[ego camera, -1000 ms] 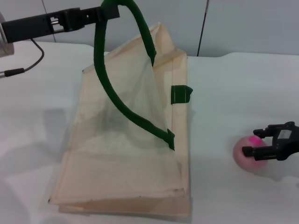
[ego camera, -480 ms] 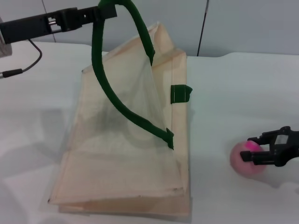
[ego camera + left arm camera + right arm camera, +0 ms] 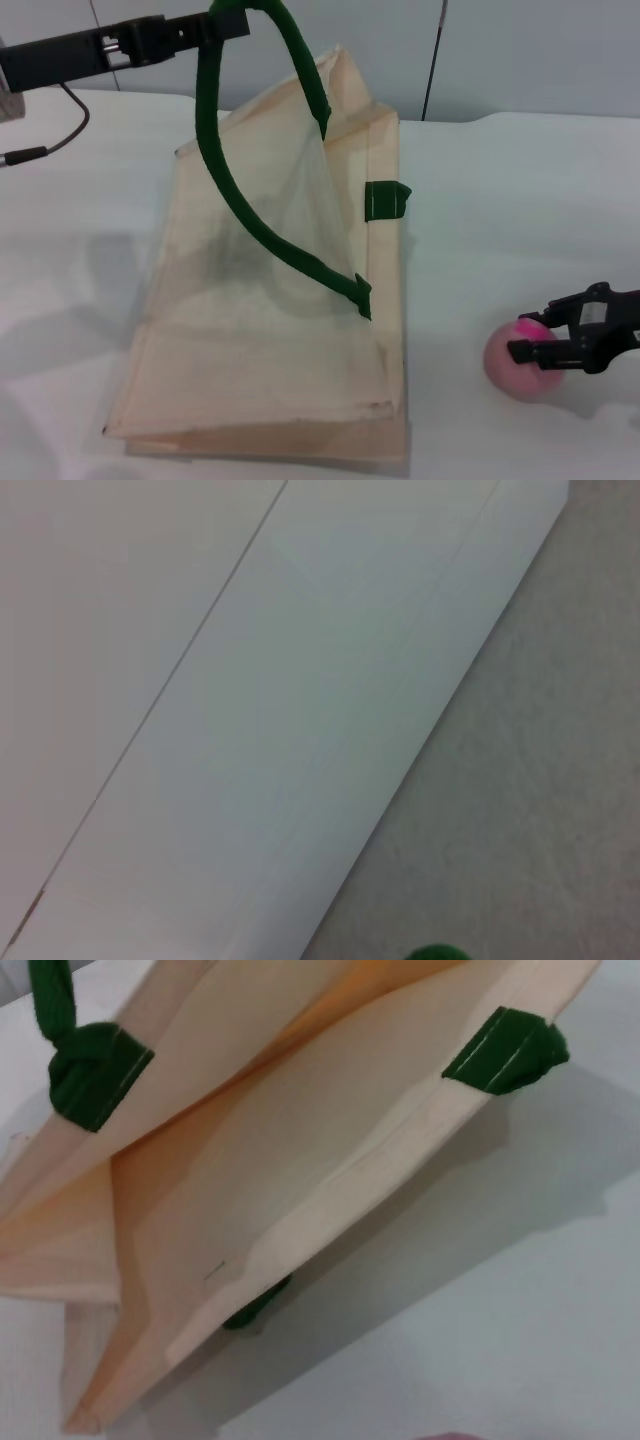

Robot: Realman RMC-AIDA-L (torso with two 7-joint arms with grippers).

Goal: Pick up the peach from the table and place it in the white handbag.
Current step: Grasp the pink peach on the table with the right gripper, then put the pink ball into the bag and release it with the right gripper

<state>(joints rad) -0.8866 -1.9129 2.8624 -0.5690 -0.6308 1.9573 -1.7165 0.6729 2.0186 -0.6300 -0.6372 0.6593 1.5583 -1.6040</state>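
The white handbag (image 3: 260,330) lies on the table (image 3: 500,200) with its mouth pulled open. My left gripper (image 3: 228,22) is shut on the bag's dark-green rope handle (image 3: 240,200) and holds it up high at the back left. The peach (image 3: 505,362) is at the front right, apart from the bag. My right gripper (image 3: 535,335) is closing its fingers around the peach. The right wrist view looks into the open bag (image 3: 300,1160), with a green handle patch (image 3: 505,1050) on its edge. The left wrist view shows only a bit of green handle (image 3: 435,952).
A dark cable (image 3: 50,145) hangs from my left arm at the far left. The table's back edge meets a grey wall (image 3: 540,50). Bare tabletop lies between the bag and the peach.
My right gripper has moved with the peach toward the table's front and slightly left. The left gripper and the bag have stayed nearly still.
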